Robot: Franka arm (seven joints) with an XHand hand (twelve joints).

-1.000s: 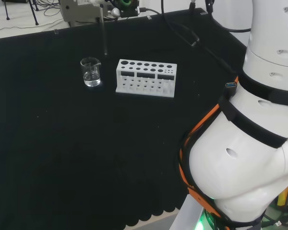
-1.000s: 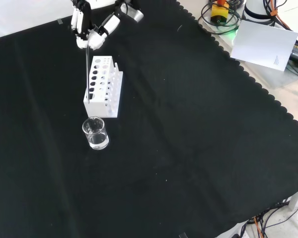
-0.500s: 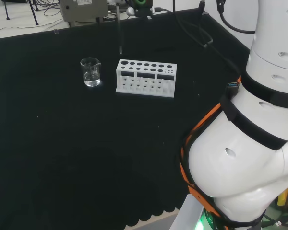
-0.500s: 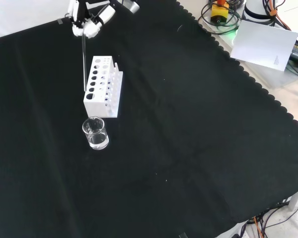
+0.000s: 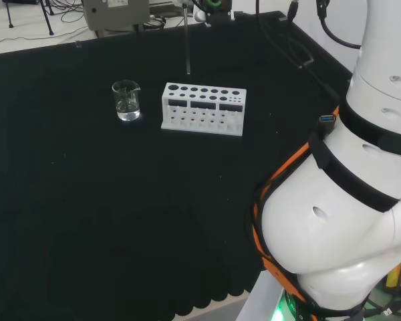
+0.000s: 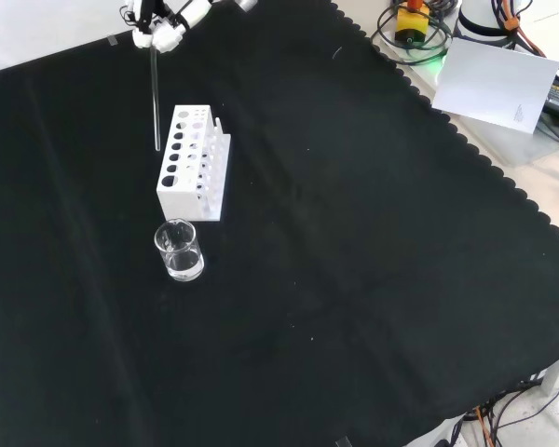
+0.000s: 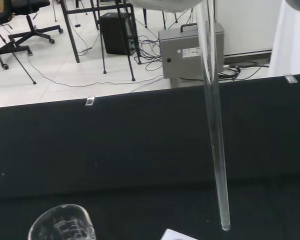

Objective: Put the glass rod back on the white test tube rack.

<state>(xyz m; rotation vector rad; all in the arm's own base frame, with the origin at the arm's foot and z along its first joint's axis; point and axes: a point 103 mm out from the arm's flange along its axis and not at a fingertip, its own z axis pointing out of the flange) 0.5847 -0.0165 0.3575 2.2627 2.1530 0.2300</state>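
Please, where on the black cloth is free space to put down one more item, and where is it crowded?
Free: the wide cloth between the beaker and the scalloped edge in the front view. Crowded: near the white rack, beaker beside it, where the hand holds the glass rod above.

One glass rod (image 6: 155, 98) is in view, hanging upright from the one hand (image 6: 158, 28) near the far edge of the black cloth (image 6: 354, 242) in the front view. One white test tube rack (image 6: 194, 163) stands on the cloth, toward its far left corner in that view. One clear glass beaker (image 6: 178, 250) stands just beside the rack's near end, apart from it. The rack's top carries two rows of round holes, larger ones in one row and smaller ones in the other; their exact number cannot be told. One white arm link (image 5: 341, 200) rises at the cloth's right edge in the head view.
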